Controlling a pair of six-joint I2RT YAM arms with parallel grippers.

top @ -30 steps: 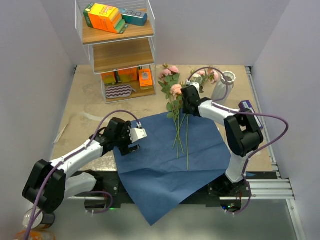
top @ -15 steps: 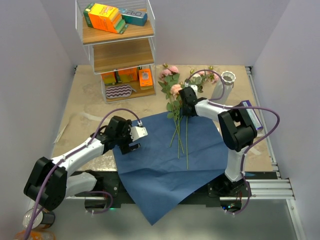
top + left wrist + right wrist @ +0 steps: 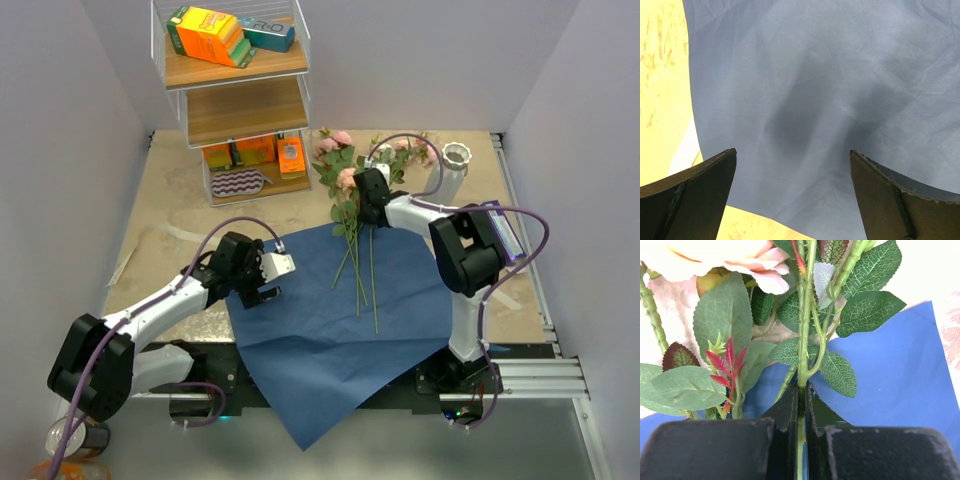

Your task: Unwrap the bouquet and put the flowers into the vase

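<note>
On the table (image 3: 170,225) a blue paper (image 3: 330,330) lies open and flat, its near corner reaching past the table edge between the two arm bases. The flowers (image 3: 349,200) lie across its far part: the green stems are on the paper, and the pink and cream blooms and the leaves are past its far edge, on the bare table. The right gripper (image 3: 801,388) is low at this far edge, and its fingers (image 3: 786,412) are pressed together on one stem (image 3: 805,325), just below a pair of leaves; the wrist view shows the stem running up between them. A few more pink blooms lie behind it, near the vase (image 3: 450,165), which stands upright at the far right, apart from the gripper. The left gripper (image 3: 793,152) hovers over the left edge of the paper with its fingers wide apart, with nothing between them. A shelf (image 3: 240,110) with boxes stands at the far left
</note>
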